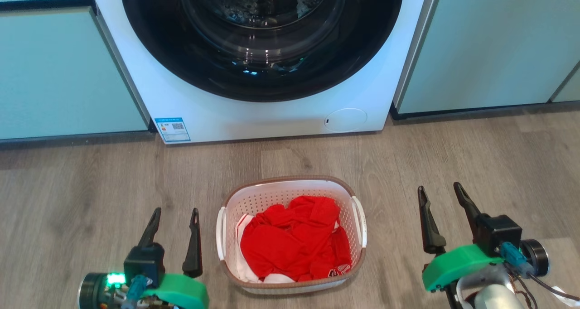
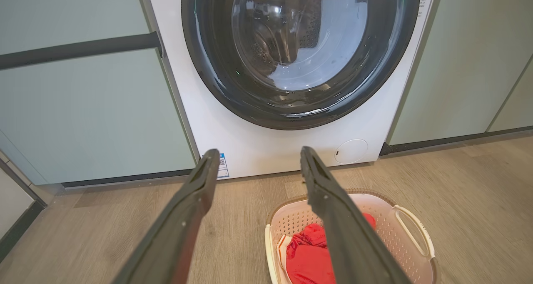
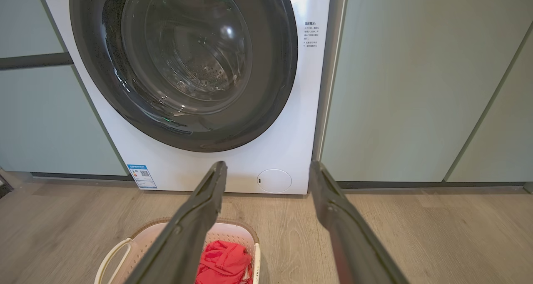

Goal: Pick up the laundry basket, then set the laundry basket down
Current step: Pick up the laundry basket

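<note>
Though upright, laundry basket, handles sideways.

Laundry basket was white, perforated, brown-rimmed. Clothes were red, possibly some white underneath. Washing machine was white, its door ring black. Floor showed grey-brown woodgrain.

Home laundry area.
White front-loading washing machine, round glass door, between pale green cabinets; grey wood-plank floor; white perforated plastic laundry basket holding red clothes.
</note>
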You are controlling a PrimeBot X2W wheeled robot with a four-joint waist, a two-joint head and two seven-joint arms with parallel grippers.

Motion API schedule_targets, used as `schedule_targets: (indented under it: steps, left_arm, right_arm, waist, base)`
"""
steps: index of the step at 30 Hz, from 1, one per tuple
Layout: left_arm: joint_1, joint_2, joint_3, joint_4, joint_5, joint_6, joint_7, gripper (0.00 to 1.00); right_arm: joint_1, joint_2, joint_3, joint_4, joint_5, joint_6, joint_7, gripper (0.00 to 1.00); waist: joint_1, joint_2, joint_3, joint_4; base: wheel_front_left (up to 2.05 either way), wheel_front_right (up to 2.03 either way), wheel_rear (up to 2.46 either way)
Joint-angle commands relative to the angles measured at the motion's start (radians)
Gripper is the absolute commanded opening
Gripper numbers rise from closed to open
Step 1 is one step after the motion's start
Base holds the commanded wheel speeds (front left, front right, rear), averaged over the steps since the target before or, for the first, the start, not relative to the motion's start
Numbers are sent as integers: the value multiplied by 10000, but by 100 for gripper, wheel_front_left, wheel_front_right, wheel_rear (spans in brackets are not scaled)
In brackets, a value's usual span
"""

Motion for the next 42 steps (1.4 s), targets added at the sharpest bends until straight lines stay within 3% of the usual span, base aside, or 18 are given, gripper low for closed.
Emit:
schedule_targets:
  steps: [1,9,18,31,42]
  left_arm:
    - [-398,-33,348,-256,60,-56,-97,100]
    - [-802,-59,278,-212,-12,-57,-97,100]
    - [-2132,-80,194,210,-223,-71,-97,100]
    - [-4799,-86,10,2010,-853,41,-97,100]
    - [-6402,-87,-399,3577,-1394,80,-97,100]
  right_arm:
    - [-186,-116,218,-290,-27,14,-134,100]
    - [-604,-116,152,-203,-23,14,-134,100]
    - [-1944,-116,-119,237,8,14,-134,100]
    - [-4436,-116,-403,1984,-37,14,-134,100]
    - [-5857,-116,-108,3749,70,14,-134,100]
  waist:
    - [0,0,54,2]
    - [0,0,822,15]
    - [0,0,2645,110]
    - [0,0,5639,237]
    - [0,0,7177,387]
  base:
    - [0,0,0]
    - [0,0,0]
    - [0,0,0]
    - [0,0,0]
    - [0,0,0]
